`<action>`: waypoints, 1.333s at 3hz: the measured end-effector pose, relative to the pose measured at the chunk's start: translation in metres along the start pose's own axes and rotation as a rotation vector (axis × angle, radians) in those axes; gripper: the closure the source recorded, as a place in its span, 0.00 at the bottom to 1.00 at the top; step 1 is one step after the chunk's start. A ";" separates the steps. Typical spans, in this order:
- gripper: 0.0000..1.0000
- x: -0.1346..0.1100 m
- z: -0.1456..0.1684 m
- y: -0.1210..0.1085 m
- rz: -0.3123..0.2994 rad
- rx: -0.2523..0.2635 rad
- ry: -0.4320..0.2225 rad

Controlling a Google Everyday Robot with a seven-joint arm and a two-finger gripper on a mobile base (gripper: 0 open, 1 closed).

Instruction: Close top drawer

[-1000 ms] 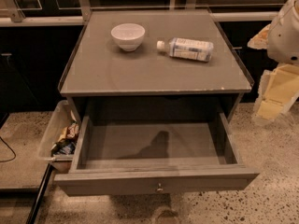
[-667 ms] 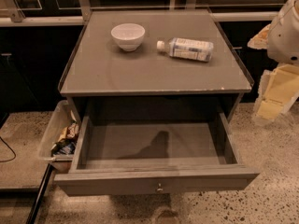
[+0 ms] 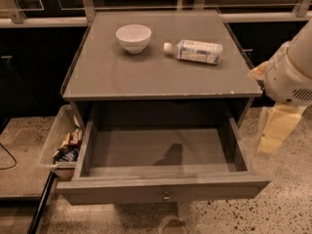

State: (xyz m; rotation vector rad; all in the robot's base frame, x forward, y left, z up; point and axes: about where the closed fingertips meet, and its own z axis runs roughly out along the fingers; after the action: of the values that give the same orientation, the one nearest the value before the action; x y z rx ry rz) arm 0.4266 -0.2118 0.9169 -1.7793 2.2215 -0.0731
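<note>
Facing me: a grey cabinet [image 3: 161, 79] with a flat top, which I view from the front and above.
Top drawer: I see the top drawer [image 3: 122, 193] pulled well out of the cabinet towards me. Its wide flat front sits at the bottom of my view, and its side walls run back into the opening under the top.
Knob: a small round metal knob [image 3: 167, 197] sits at the centre of the drawer front.
Drawer inside: I see a grey bottom panel [image 3: 126, 150] with a dark shadow [image 3: 170, 156] lying across the middle of it.
Gripper: the gripper [image 3: 275, 130] hangs at the right edge of my view. It is beside the cabinet's right front corner, apart from the drawer and touching nothing I can see. It is released.
Arm: the white arm housing [image 3: 292, 74] is above the gripper, level with the cabinet top.
Bowl: a white bowl [image 3: 133, 37] stands upright on the back left of the cabinet top.
Bottle: a clear plastic bottle [image 3: 195, 50] lies on its side to the right of the bowl, with its white cap pointing at the bowl. The two are near each other but apart.
Bin: a pale plastic bin [image 3: 52, 139] stands on the floor against the cabinet's left side, with some packets [image 3: 70, 143] in it.
Floor: I see speckled stone floor [image 3: 278, 206] under and around the drawer.
</note>
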 end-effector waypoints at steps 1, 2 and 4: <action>0.19 0.016 0.041 0.020 -0.028 -0.034 -0.043; 0.42 0.033 0.077 0.038 -0.054 -0.046 -0.134; 0.89 0.046 0.098 0.047 -0.080 -0.029 -0.307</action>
State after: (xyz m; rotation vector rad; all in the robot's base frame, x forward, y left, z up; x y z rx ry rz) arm 0.3985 -0.2314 0.8042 -1.7590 1.9446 0.2034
